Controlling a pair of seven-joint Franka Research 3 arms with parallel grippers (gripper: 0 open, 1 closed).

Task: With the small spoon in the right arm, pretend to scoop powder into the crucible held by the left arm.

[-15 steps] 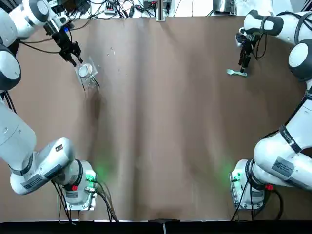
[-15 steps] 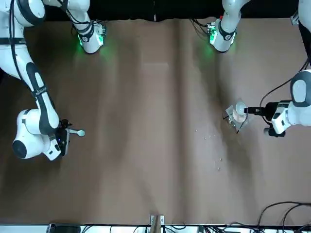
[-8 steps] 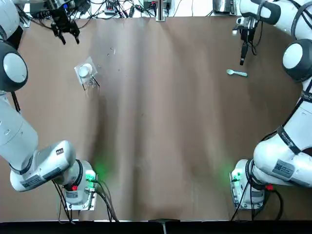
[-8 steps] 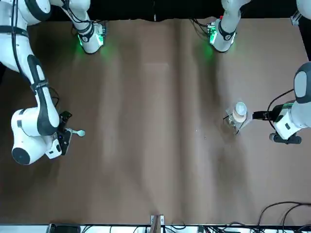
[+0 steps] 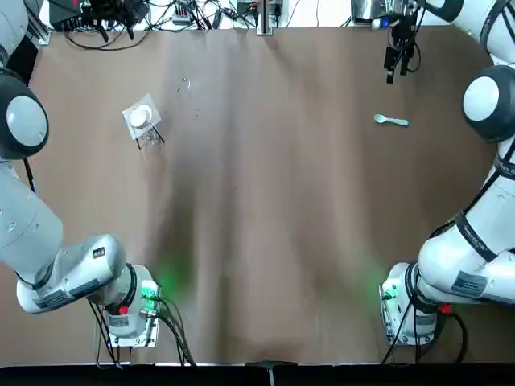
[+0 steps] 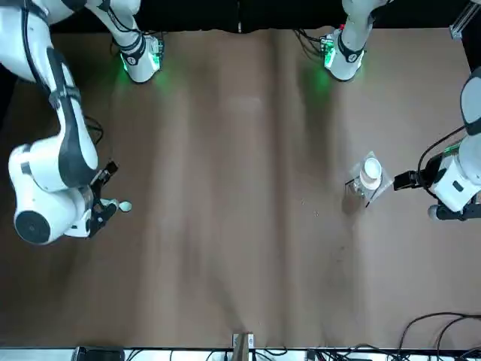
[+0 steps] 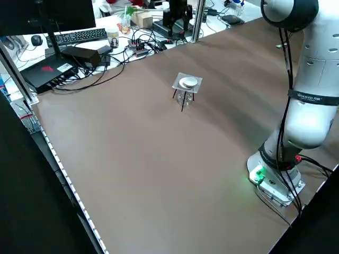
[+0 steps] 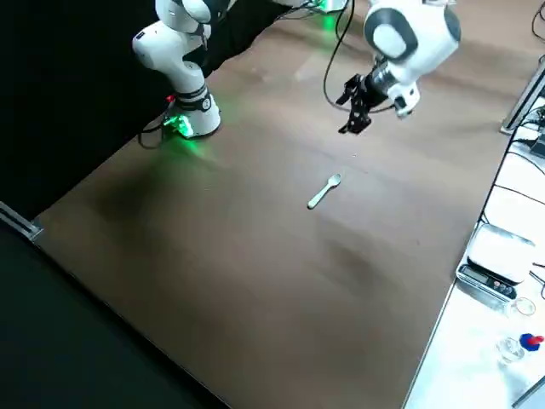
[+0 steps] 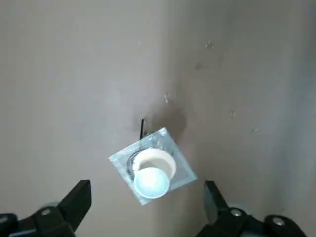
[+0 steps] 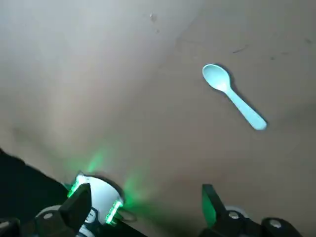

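A small white crucible (image 5: 141, 117) (image 6: 370, 174) (image 7: 188, 82) sits on a square mesh stand at the table's far left. My left gripper (image 6: 400, 180) (image 9: 145, 191) hangs high above it, toward the far edge, open and holding nothing. The pale small spoon (image 5: 392, 121) (image 6: 120, 205) (image 8: 324, 191) (image 10: 234, 97) lies flat on the table at the far right. My right gripper (image 5: 400, 64) (image 8: 353, 106) (image 10: 144, 191) hovers well above it, toward the far edge, open and holding nothing.
Cables, a keyboard (image 7: 79, 36) and other gear lie just beyond the table's far edge. A scale (image 8: 498, 271) stands on a bench beyond the far edge. The arm bases (image 5: 129, 301) (image 5: 406, 301) with green lights are at the near edge. Small specks (image 5: 187, 83) dot the cloth near the crucible.
A second ago the left gripper was at the crucible's stand and the right gripper at the spoon. Both have since lifted away toward the far edge, leaving both objects on the table.
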